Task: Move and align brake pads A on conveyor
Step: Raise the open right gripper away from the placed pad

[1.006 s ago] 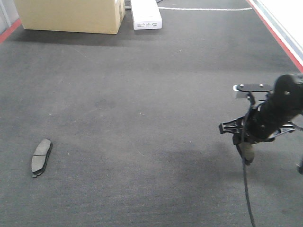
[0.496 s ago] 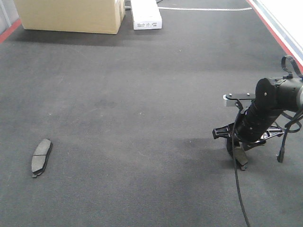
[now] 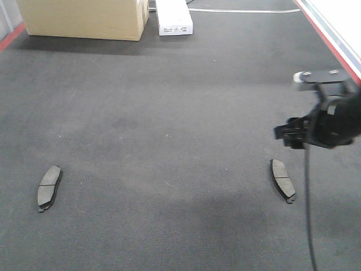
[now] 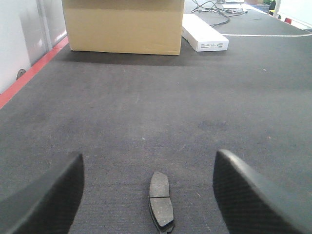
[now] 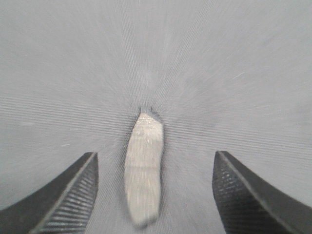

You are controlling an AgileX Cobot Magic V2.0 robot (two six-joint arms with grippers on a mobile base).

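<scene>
Risen off the brake pad [image 3: 282, 180], right gripper [image 5: 154, 156] gapes wide; left gripper [image 4: 148, 155] likewise.

The conveyor [image 3: 169, 124] is a matt charcoal belt with a fine, felt-like nap and a faint ribbed weave up close, edged by a smooth red strip [image 3: 11, 35]. The brake pads A [image 3: 49, 187] are dull dark grey, without shine and slightly grainy. The right pad [image 3: 282, 180] looks paler in the blurred right wrist view. The fingers [image 4: 48, 200] of the left gripper [image 4: 148, 161] and those [image 5: 63, 195] of the right gripper [image 5: 153, 158] are matt black, plastic-looking, with a fine cross-hatched grip texture. The plate [image 3: 321, 75] on the right arm is dark with a silvery metal end. The box [image 3: 84, 20] is plain brown cardboard, and the carton [image 3: 174, 17] is smooth white printed card.
</scene>
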